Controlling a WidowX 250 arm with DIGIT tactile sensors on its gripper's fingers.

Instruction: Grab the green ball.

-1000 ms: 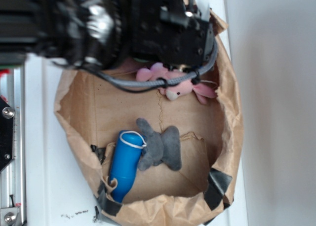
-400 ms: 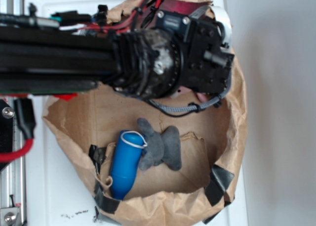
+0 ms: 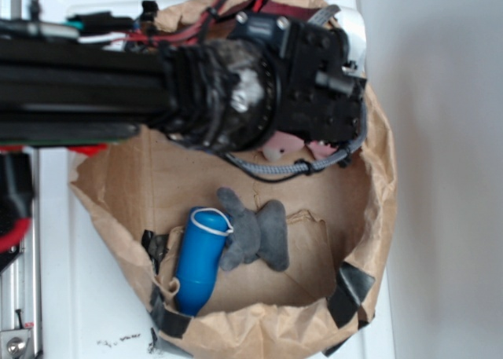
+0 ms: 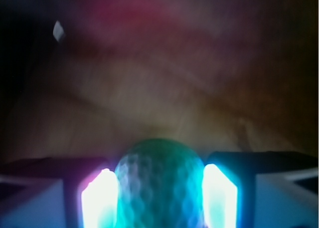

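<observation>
- Green ball (image 4: 159,185): small, round, mint-green, surface dimpled like a golf ball. Seen only in the wrist view, at the bottom centre, sitting between the two fingers. In the exterior view the arm covers it.
- Gripper (image 4: 159,198): two flat fingers (image 4: 99,198), brightly lit and glowing pale blue-white, one on each side of the ball. They stand at a narrow gap, about the ball's width, and each seems to touch the ball's side; whether they press on it firmly cannot be told.
- Arm (image 3: 259,88): black, boxy metal and plastic, with a braided grey cable looped below it and red wires at its top. It reaches in from the left over the upper part of the bag.
- Paper bag (image 3: 369,210): brown, crumpled, rim rolled down into a rough bowl, black tape at the lower corners.
- Pink plush toy (image 3: 283,148): soft, only a small part showing under the arm, near the bag's upper right.
- Grey plush toy (image 3: 255,229): fuzzy felt-like, lying mid-bag, touching the blue cylinder.
- Blue cylinder (image 3: 196,261): smooth, rounded ends, a white band near its top, lying at the bag's lower left.
</observation>
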